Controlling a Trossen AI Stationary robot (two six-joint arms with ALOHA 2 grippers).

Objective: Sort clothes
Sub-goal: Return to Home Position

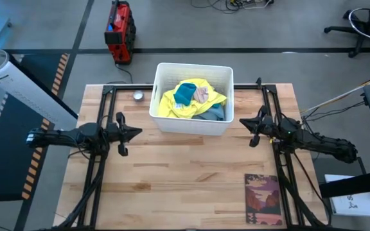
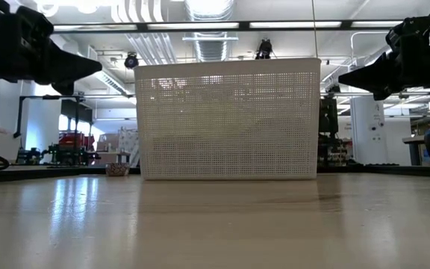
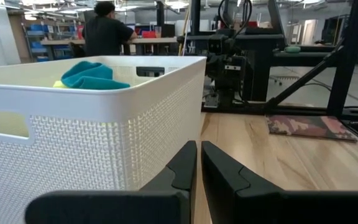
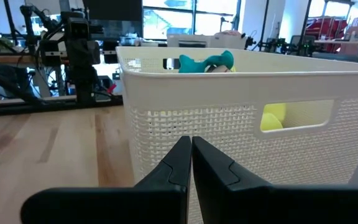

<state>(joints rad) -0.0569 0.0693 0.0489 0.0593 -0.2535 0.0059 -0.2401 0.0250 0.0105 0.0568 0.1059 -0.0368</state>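
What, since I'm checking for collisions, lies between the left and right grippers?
The white perforated plastic bin, holding neon yellow, teal and grey-blue clothes, sits between the left gripper and the right gripper, as the high view shows.

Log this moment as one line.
yellow, teal, grey-blue clothes in white perforated plastic bin | left pincer shut, left of bin | right pincer shut, right of bin

Clothes [image 1: 191,101] heaped in white bin [image 1: 166,119], neon yellow beneath, teal piece on top
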